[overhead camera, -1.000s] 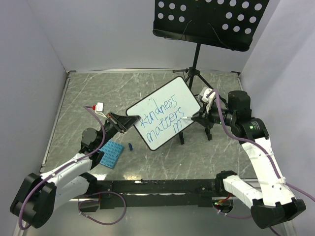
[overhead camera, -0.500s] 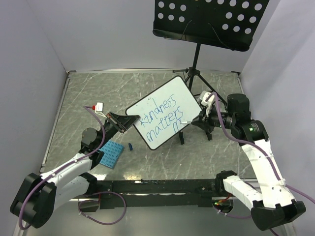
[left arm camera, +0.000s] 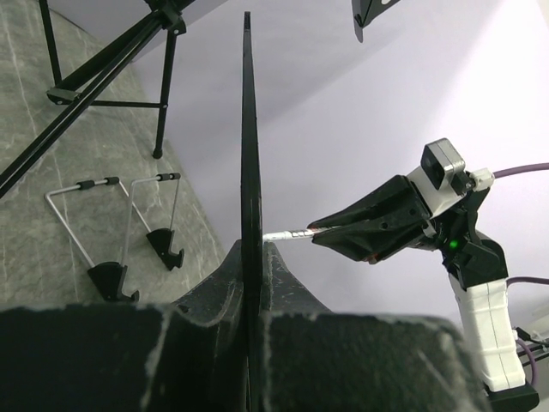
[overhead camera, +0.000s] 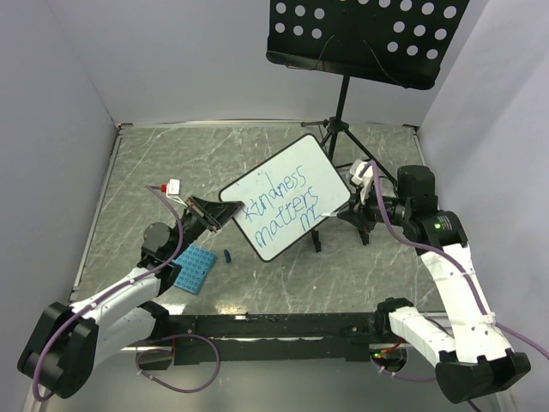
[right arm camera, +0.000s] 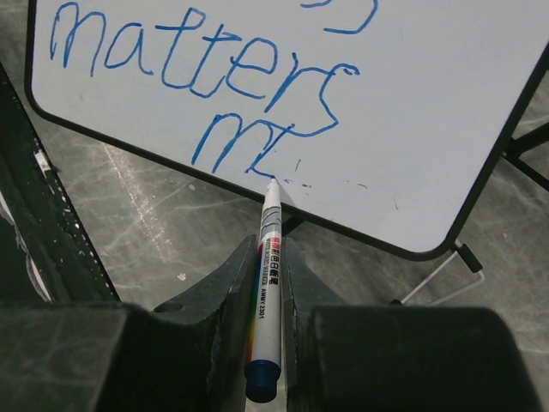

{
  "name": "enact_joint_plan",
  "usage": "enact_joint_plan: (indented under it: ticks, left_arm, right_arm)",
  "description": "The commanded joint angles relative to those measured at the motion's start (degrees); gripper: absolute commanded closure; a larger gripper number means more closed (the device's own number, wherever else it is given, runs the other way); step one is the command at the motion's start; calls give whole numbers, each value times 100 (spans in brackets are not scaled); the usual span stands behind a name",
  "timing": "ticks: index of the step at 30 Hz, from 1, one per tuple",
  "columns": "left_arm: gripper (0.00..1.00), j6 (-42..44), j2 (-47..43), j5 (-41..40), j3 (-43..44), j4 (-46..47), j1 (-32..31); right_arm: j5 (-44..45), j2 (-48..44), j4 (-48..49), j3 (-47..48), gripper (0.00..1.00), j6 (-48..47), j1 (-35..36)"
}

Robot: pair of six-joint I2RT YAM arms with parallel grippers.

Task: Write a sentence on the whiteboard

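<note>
The whiteboard [overhead camera: 287, 197] stands tilted at the table's middle and is edge-on in the left wrist view [left arm camera: 248, 129]. My left gripper [overhead camera: 225, 212] is shut on its left edge [left arm camera: 249, 257]. The sentence [overhead camera: 276, 206] is in blue script: "kindness", "matters", then an "m" with a short stroke [right arm camera: 244, 146]. My right gripper [overhead camera: 356, 202] is shut on a white marker [right arm camera: 271, 219] with a blue end. The marker tip touches the whiteboard [right arm camera: 412, 129] near its lower edge, just right of the "m". The marker also shows in the left wrist view [left arm camera: 287, 233].
A black perforated music-stand tray [overhead camera: 369, 39] on a tripod [overhead camera: 339, 129] stands behind the board. A blue studded plate [overhead camera: 194, 269] and a small blue cap [overhead camera: 228, 255] lie at front left. Wire legs with black feet [left arm camera: 111, 279] sit under the board. Walls enclose the table.
My right gripper has shifted the marker slightly down, adding a short stroke after the "m". The left gripper and the board have not moved.
</note>
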Motion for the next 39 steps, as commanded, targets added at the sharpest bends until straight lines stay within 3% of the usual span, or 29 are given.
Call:
enact_joint_plan:
  ticks: [1, 16, 39]
  left_arm:
    - [99, -221, -242, -25, 275, 936, 24]
    - [99, -265, -137, 107, 267, 1042, 24]
    - [99, -238, -198, -7, 223, 998, 51]
  right_arm:
    - [103, 140, 214, 263, 100, -66, -127]
    - [-100, 527, 680, 632, 100, 268, -127]
    - [-126, 124, 100, 79, 100, -22, -118]
